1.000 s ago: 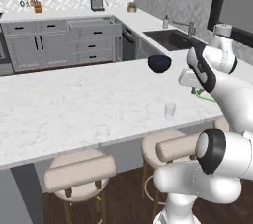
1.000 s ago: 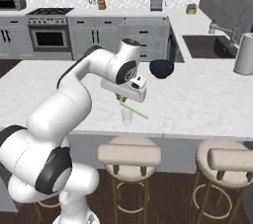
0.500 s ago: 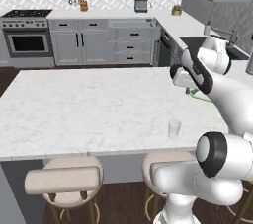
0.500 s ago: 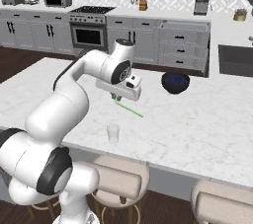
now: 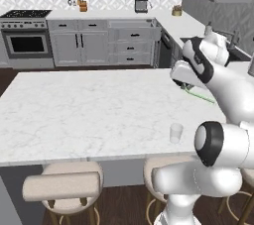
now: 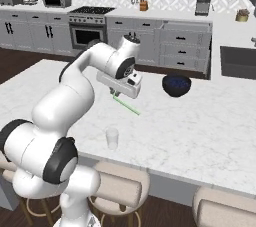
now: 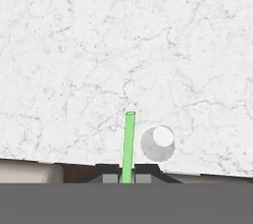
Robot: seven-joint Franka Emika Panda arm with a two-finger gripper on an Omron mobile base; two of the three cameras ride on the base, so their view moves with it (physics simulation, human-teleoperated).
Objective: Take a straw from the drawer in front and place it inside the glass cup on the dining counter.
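The gripper (image 7: pixel 127 178) is closed on the straw (image 7: pixel 129 144), its fingers pinching one end so that nearly the whole green length sticks out free. The straw hangs in the air above the counter (image 5: pixel 89 110), not touching it, slanting down and away from the hand.

Judging by its look, the straw is very light, thin and smooth, so it could slide or swivel between the pads and may flex if its tip catches the rim. A hold at one end suits the job, since the free end can go into the cup (image 6: pixel 112 138) first.

The hand view looks straight down: the cup (image 7: pixel 158 143) shows as a pale ring between 4 and 5 o'clock of the straw's tip, just beside it, near the counter's edge above the stools. It gives no sense of height. The right base view shows the straw (image 6: pixel 126 105) held well above the cup, which sits at 7 o'clock of it, and a black bowl (image 6: pixel 176 84) farther off. The left base view shows the cup (image 5: pixel 175 133) near the counter's front edge.
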